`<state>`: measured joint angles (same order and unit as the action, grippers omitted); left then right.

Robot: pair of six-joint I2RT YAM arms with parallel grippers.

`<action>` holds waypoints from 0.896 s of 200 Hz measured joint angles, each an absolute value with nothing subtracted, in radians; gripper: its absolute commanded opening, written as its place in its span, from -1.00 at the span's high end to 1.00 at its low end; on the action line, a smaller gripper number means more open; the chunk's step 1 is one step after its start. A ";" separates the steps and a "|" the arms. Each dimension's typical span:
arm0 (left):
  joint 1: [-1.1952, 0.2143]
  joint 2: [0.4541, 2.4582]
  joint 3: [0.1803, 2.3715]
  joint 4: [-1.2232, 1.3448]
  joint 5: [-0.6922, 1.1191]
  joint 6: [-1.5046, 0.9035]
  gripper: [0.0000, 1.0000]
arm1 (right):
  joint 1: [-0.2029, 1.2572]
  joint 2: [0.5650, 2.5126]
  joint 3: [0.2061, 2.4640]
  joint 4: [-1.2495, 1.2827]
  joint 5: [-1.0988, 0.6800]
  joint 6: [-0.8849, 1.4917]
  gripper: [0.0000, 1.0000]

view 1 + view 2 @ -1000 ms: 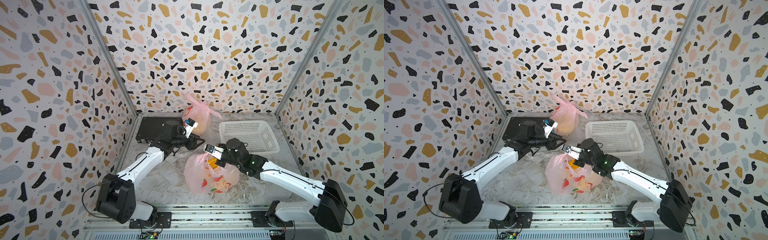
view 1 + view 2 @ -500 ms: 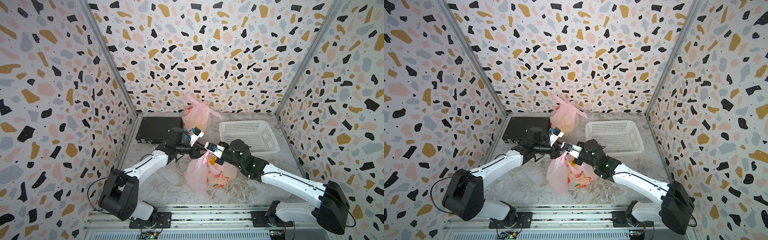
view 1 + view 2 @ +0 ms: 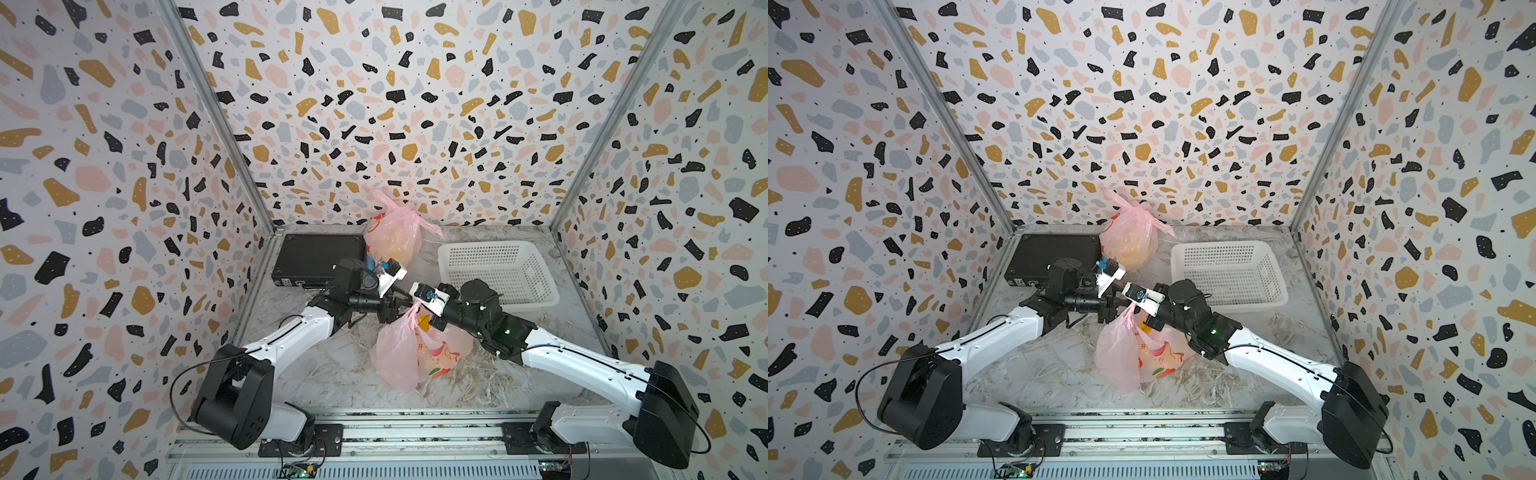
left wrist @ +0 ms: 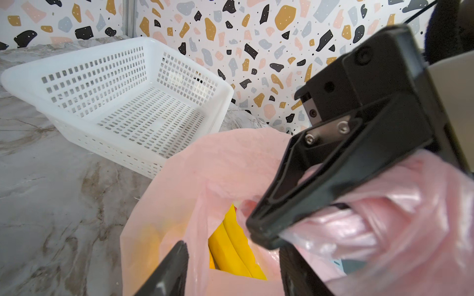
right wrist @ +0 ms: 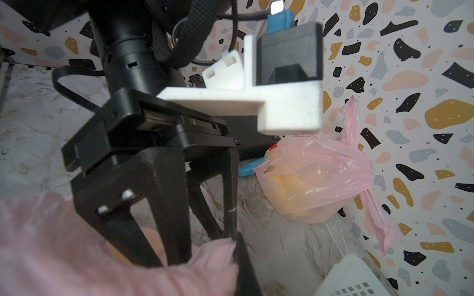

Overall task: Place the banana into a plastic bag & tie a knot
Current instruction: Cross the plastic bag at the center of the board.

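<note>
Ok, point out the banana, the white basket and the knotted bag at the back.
banana (image 4: 230, 246): left wrist view, on its yellow side.
white basket (image 3: 484, 245): in a top view, on its far rim.
knotted bag (image 3: 392, 243): in a top view, on its bulging body.

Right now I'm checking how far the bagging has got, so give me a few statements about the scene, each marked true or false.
1. The banana lies inside the front pink bag. True.
2. The right hand is open and holds nothing. False: it is shut on that bag's handle.
3. The white basket holds the tied pink bag. False: that bag sits by the back wall, beside the black case.
4. The left hand has its jaws apart. True.
</note>
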<state>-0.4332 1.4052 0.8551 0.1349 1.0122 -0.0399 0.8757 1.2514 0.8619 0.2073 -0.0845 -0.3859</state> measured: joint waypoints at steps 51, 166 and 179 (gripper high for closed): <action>-0.433 1.405 0.855 0.142 1.021 -0.039 -0.12 | 0.876 1.268 0.862 0.183 -0.101 -0.351 1.00; -0.447 1.428 0.841 0.157 1.055 -0.033 0.31 | 0.876 1.299 0.871 0.138 -0.119 -0.256 1.00; -0.447 1.428 0.836 0.157 1.056 -0.038 0.49 | 0.876 1.299 0.873 0.128 -0.116 -0.252 1.00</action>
